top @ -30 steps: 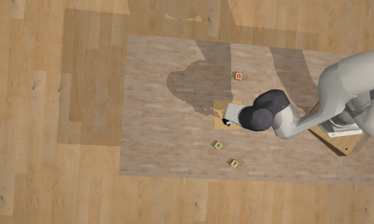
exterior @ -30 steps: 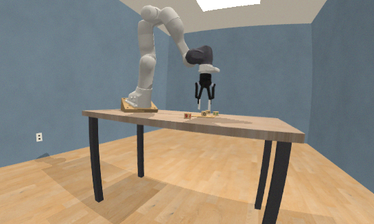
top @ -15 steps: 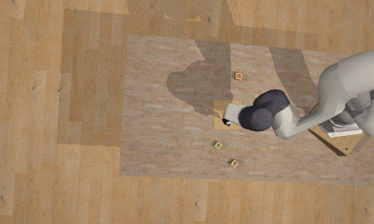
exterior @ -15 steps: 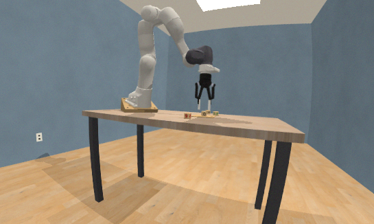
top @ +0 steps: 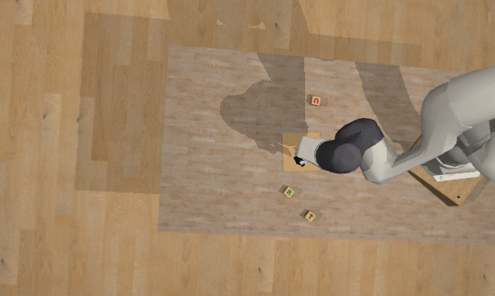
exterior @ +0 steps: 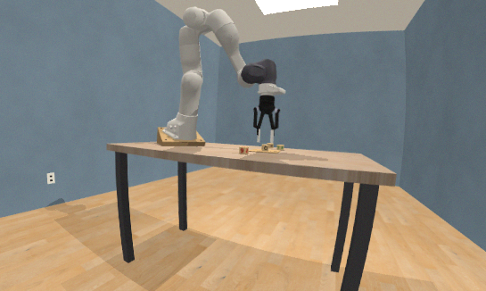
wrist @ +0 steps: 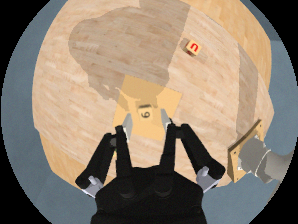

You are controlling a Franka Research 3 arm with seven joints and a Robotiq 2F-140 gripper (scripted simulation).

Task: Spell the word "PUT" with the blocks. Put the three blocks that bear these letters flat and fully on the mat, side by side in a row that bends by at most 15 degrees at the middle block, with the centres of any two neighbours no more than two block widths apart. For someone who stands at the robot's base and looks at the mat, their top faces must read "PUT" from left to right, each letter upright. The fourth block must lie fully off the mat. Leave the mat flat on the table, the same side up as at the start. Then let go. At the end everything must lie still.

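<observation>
The wrist view shows the numbered block on the mat, below the half-open, empty end effector. Three blocks lie off-mat: U at twelve o'clock, P and T at six.

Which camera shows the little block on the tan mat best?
The wrist view: the block lies on the mat just beyond the gripper. From the top, the arm hides it. The exterior view shows it small, side-on.
</observation>
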